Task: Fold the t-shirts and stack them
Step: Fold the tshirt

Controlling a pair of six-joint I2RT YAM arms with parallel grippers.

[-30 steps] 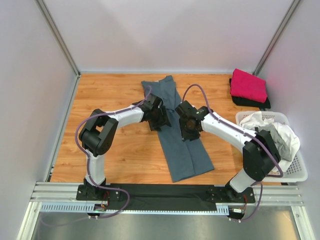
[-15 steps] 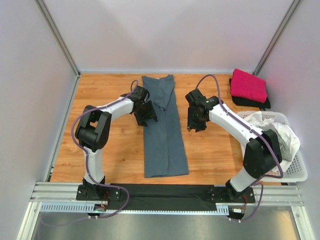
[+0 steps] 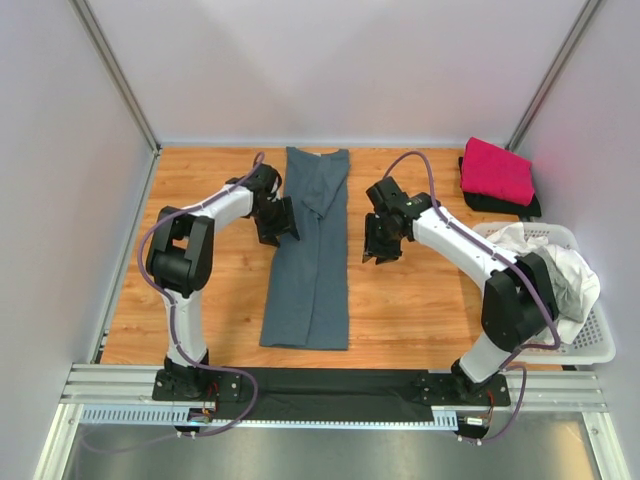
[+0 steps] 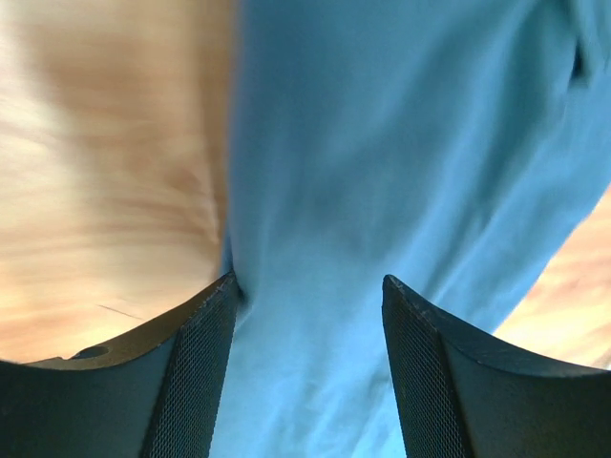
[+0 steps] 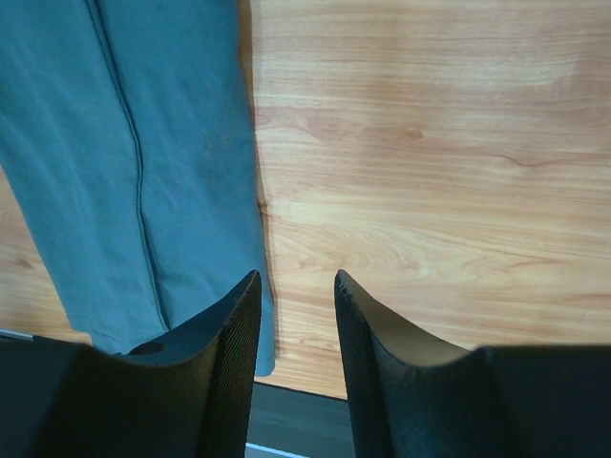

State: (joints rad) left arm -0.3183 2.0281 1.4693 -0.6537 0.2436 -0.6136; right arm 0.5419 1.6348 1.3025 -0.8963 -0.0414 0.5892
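Currently, the slate blue-grey cloth t-shirt (image 3: 308,255), folded into a long strip, lies far-to-near on the wooden surface (image 3: 200,300), its left edge under the left jaws (wide apart, clamping nothing), while the right jaws, narrowly parted and empty, stand just right of it.

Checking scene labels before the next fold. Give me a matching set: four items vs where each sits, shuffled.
Things:
1. blue-grey t-shirt
2. magenta t-shirt
3. black t-shirt
4. white basket

Places:
A. far right corner, under the magenta one
B. right edge, with loose pale cloth inside
C. laid out as a long narrow strip, centre of scene
D. top of the far-right stack

Pairs: 1-C; 2-D; 3-A; 4-B
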